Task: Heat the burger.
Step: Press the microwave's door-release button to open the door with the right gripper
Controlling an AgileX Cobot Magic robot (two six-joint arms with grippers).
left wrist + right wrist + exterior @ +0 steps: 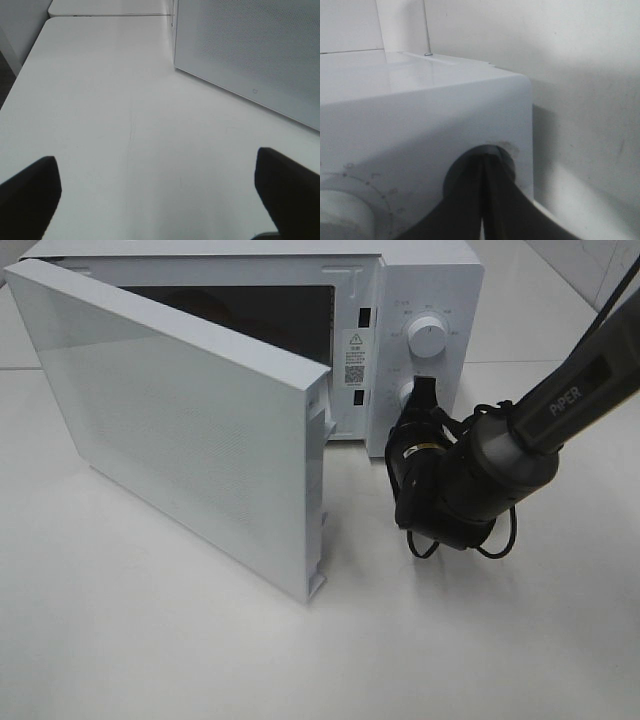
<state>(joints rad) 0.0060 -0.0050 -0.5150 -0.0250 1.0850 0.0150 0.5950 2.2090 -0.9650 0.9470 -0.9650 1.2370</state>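
On white table (pixel 150 660): microwave (pixel 430 290), door (pixel 190 430) open; second tabletop (pixel 110 7) adjoining behind.

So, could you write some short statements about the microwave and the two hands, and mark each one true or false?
1. The door of the microwave stands open. True.
2. The right hand is at the upper knob. False: it is at the lower knob; the upper knob is free.
3. The left hand is open and empty, above the table. True.
4. The right hand's fingers are spread wide. False: they are shut together.
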